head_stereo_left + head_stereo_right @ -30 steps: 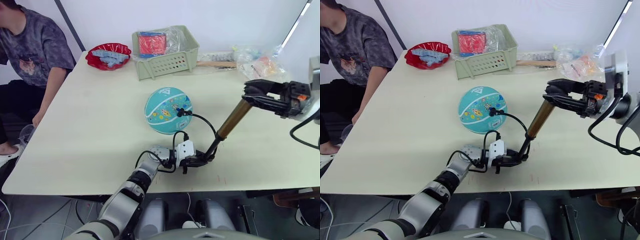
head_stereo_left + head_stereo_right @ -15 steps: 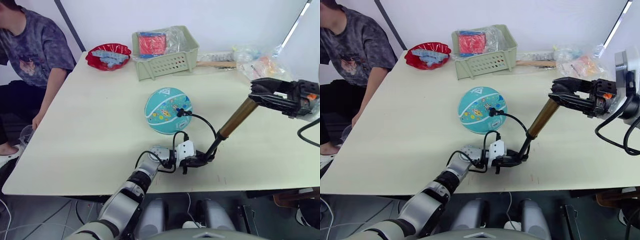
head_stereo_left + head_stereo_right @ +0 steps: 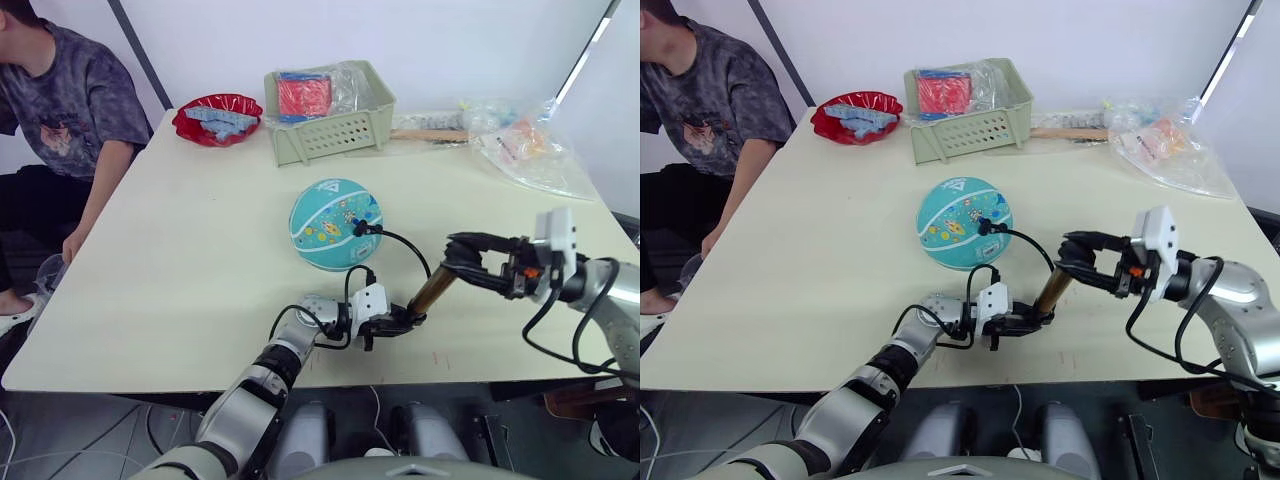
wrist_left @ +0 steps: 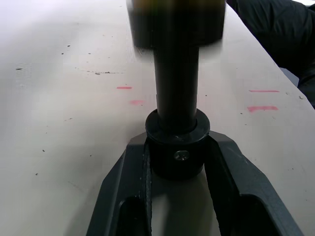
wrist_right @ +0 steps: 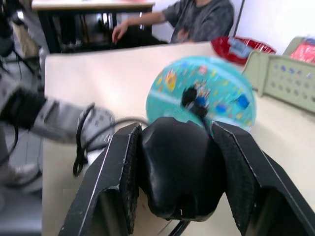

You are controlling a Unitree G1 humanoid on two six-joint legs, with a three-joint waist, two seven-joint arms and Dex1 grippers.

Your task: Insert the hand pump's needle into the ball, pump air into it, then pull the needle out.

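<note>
Pale cream surface [image 3: 200,250] carries the teal cartoon-print ball [image 3: 335,222] mid-way, black hose fitting plugged into its side. Bronze-gold hand pump [image 3: 430,288] leans near the front edge: left jaws [image 3: 395,322] clamp its bottom cap, right jaws [image 3: 465,262] grip the black handle.

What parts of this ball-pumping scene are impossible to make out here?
- The needle: too small; head views show just a black fitting against the ball.
- The hand pump barrel: blurred, cut off in left wrist view.
- Pump handle: covered by the right gripper.
</note>
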